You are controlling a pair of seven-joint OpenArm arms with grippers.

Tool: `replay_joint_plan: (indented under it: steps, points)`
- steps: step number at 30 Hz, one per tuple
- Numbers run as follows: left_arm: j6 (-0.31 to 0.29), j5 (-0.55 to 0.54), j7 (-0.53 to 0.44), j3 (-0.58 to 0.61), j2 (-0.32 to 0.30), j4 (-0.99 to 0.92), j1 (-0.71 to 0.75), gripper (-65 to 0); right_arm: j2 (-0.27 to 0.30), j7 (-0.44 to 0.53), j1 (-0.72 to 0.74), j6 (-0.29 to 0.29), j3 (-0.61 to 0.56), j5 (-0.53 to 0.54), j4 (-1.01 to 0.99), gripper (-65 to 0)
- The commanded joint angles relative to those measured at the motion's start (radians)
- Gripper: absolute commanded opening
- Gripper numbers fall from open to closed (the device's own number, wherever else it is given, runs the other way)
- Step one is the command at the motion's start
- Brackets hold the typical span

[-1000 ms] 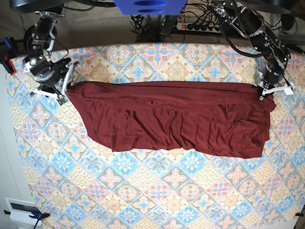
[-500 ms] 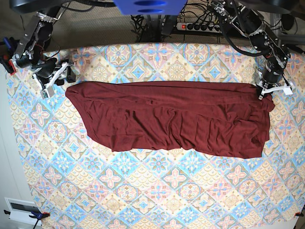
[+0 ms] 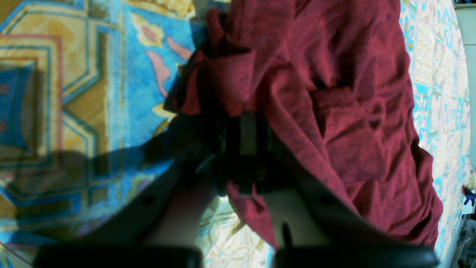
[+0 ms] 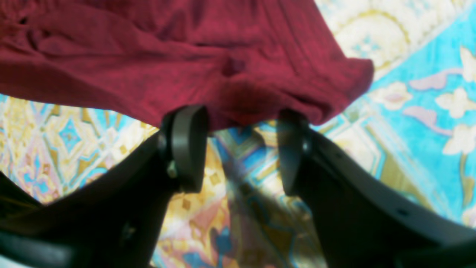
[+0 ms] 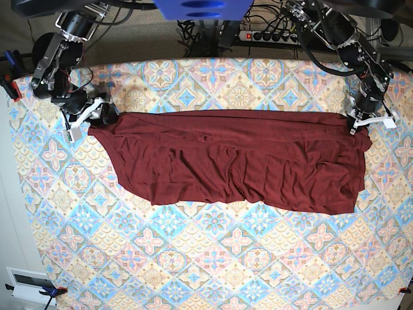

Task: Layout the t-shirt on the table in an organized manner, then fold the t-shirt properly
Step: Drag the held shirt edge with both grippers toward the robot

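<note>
T-shirt flat across table's far half

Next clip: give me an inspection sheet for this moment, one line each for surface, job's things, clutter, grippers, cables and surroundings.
Surface: table under a pastel diamond-tile cloth.
Job's things: t-shirt spread wide, wrinkled, not folded.
Clutter: nothing seen on the table.
Grippers: left gripper shut on the t-shirt's corner; right gripper open at the opposite edge, fabric not between its fingers.
Cables: power strip with cords behind the table.
Surroundings: white device at the near corner.
</note>
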Motion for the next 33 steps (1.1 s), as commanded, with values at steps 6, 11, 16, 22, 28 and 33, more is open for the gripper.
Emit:
replay_joint_plan:
  steps: [6,11,16,22,28,33]
  points:
    - [0.015,0.031,0.050,0.003,0.000,0.000,0.004,-64.9,0.006,0.005,0.049,0.002,0.011,0.007,-0.011,-35.7]
    - [0.015,0.031,0.050,0.003,0.000,0.000,0.004,-64.9,0.006,0.007,0.052,0.002,0.013,0.007,-0.077,-35.7]
    - [0.015,0.031,0.050,0.003,0.000,0.000,0.004,-64.9,0.005,0.030,0.080,0.002,0.013,0.007,-0.096,-36.0]
    - [0.015,0.027,0.050,0.003,0.000,0.000,0.016,-64.9,0.005,0.033,0.086,0.002,0.013,0.007,-0.096,-53.1]
    - [0.013,0.024,0.050,0.005,0.000,0.023,0.047,-65.0,0.005,0.025,0.083,0.002,0.080,0.007,-0.088,-64.3]
    - [0.013,0.024,0.050,0.005,0.001,0.109,0.104,-65.0,0.006,0.023,0.064,0.002,0.119,0.007,-0.084,-65.0]
